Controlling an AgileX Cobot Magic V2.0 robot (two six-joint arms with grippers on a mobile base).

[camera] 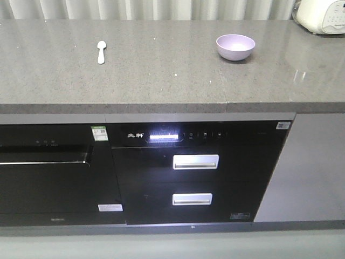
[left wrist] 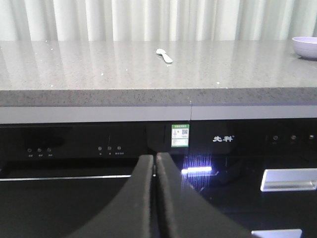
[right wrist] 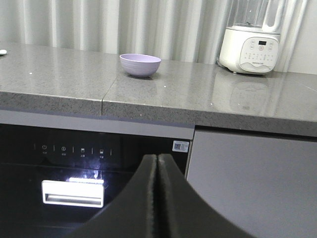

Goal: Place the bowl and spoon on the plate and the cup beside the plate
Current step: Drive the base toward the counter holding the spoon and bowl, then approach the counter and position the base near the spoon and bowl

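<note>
Left wrist view: your left tool [left wrist: 154, 157] has its fingers pressed together with nothing between them. It sits low, facing the black cabinet front [left wrist: 74, 198], below the worktop [left wrist: 99, 74] edge. A lit display strip [left wrist: 196, 170] glows just right of its tip. The spoon [left wrist: 164, 55] lies flat on the worktop, above and ahead of that tool, slightly to its right and well apart from it. The bowl [left wrist: 305, 46] is far to that tool's right, cut by the frame edge.

Right wrist view: your right tool [right wrist: 157, 157] is also pressed together and empty, below the worktop edge, facing the cabinet. The bowl stands upright on the worktop, ahead of and above this tool, a bit to its left. A white appliance [right wrist: 252, 48] stands on the worktop further to this tool's right, by the curtain [right wrist: 148, 25].

Front view: spoon and bowl lie well apart, spoon on the left tool's side, bowl on the right tool's side.
</note>
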